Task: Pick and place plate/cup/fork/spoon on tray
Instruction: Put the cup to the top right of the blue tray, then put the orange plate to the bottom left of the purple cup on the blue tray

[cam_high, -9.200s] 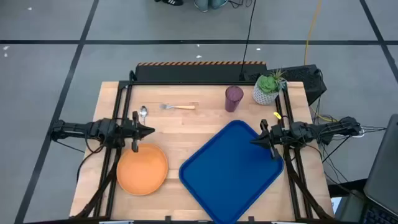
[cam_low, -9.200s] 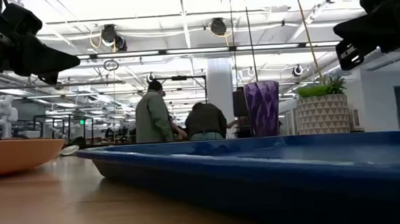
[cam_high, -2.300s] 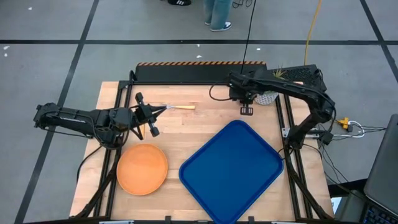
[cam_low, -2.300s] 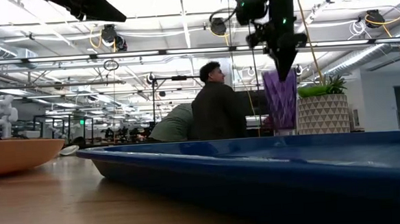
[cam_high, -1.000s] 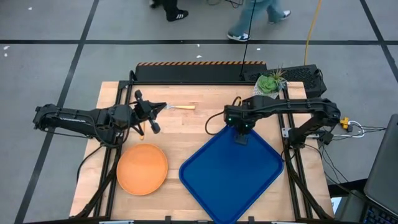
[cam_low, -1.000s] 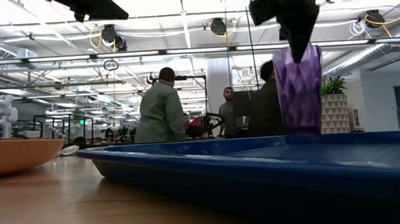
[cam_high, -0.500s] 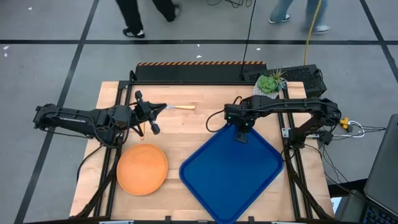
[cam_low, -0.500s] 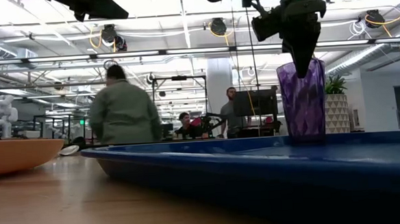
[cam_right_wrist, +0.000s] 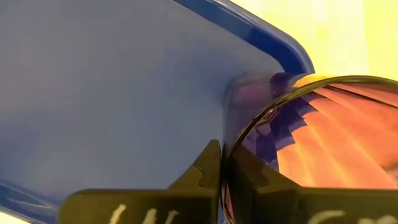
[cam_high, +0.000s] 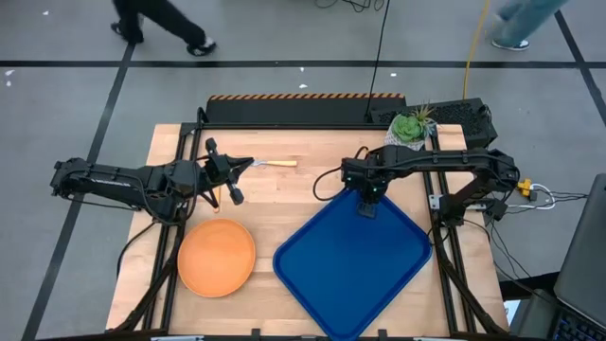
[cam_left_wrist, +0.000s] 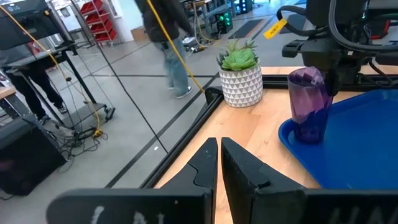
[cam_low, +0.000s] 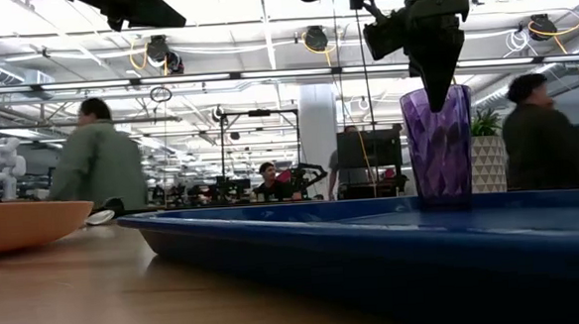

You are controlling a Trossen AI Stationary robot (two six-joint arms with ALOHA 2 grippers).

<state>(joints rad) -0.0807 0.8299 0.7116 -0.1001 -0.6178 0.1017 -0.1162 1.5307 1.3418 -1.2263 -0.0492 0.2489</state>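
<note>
Tray (cam_low: 303, 231) bears cup (cam_low: 436, 144); right gripper (cam_low: 436, 90) pinches rim.

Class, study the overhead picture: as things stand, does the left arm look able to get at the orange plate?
Probably yes. The plate lies bare on the table's left half, just in front of the left gripper, with nothing resting on it. The right gripper is busy pinching the cup rim at the tray.

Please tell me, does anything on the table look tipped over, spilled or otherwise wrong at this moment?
Nothing stands out. The cup stands upright in a corner of the tray, its rim pinched by the right gripper. The plate lies flat on the table; the left gripper is by the fork.
</note>
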